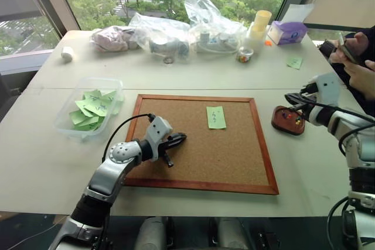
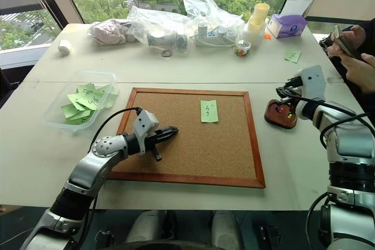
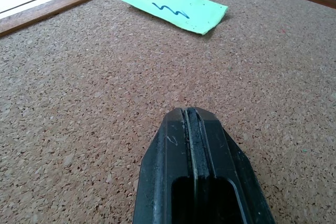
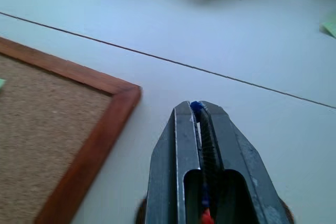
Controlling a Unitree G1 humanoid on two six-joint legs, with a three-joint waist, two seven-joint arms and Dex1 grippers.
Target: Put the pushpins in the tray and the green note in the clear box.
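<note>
1. Pushpins: one with a blue head (image 4: 196,106) is pinched at the tips of the right gripper (image 1: 293,99), whose fingers are pressed together on it. A red spot shows lower in the same fingers; I cannot tell what it is.
2. Right gripper hangs above the tray (image 1: 281,122), which sits on the table just off the right edge of the corkboard (image 1: 193,156). The dish already holds a few small coloured pieces, likely pins.
3. Green note (image 1: 215,117) lies flat on the cork, near the board's far edge and right of its middle, long axis running from the near edge to the far edge. No pin head can be made out on it.
4. Left gripper (image 1: 179,139) is pressed together and empty, low over the cork left of the board's middle, pointing across toward the note.
5. Clear box (image 1: 64,122) stands off the board's left edge, holding many green slips.
6. Judgement: the pin needs only a drop straight down. For the note, the left arm is nearer both slip and box; the note lies ahead and to the right of its tips.
</note>
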